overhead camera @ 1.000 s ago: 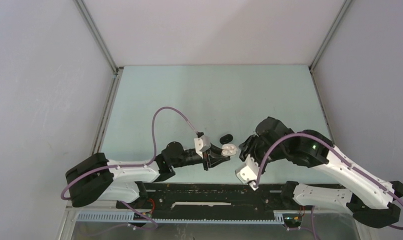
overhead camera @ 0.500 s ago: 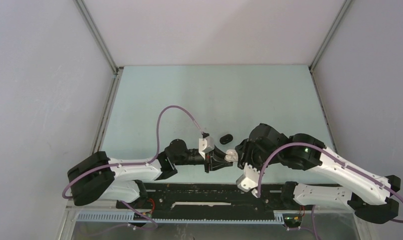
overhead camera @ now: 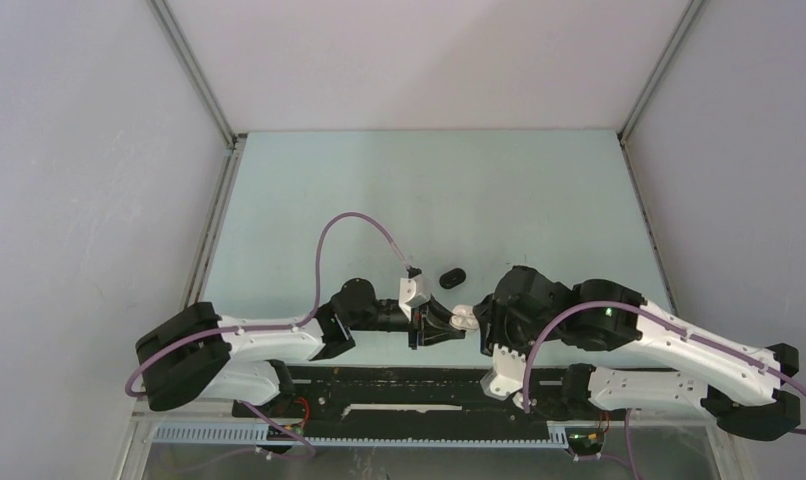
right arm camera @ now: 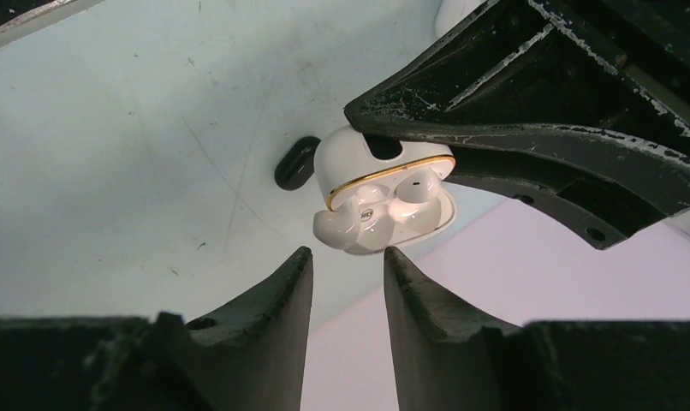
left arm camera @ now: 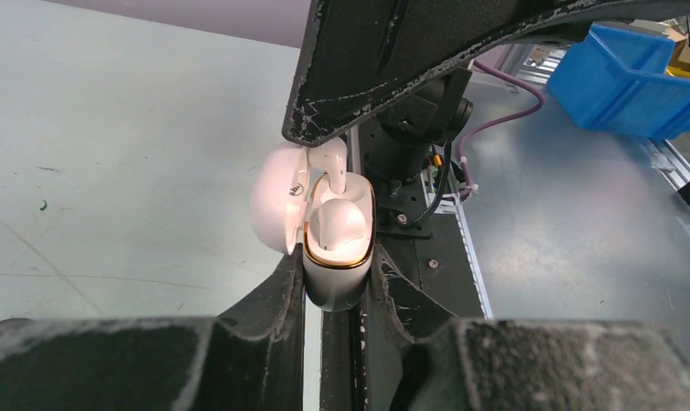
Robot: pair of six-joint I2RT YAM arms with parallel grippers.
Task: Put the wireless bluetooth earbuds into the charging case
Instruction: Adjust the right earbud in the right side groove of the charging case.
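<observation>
- Where the two arms meet near the front edge, the pale tabletop (overhead camera: 399, 190) lies under the work and does not carry the white case.
- Left pincer (left arm camera: 336, 289): clamped on the lower body of the charging case (right arm camera: 359, 154), with the case's mouth turned toward the other arm.
- Right pincer (right arm camera: 346, 270): fingers apart with nothing between them, tips just beside the open case.
- Lid (left arm camera: 273, 201): hinged open to one side.
- Black oval object (overhead camera: 453, 274): lies on the tabletop just beyond the case; whether it is a case or a bud cannot be told.
- White earbuds: one (left arm camera: 342, 224) sits in its well. The second (left arm camera: 329, 164) is beside it with its stem showing, and seems to ride higher.
- Step, as judged: insertion is nearly done, with the second bud left to seat.
- Next move, as judged: a light, square press on the proud bud, then the lid swung shut against a firm left grip.
</observation>
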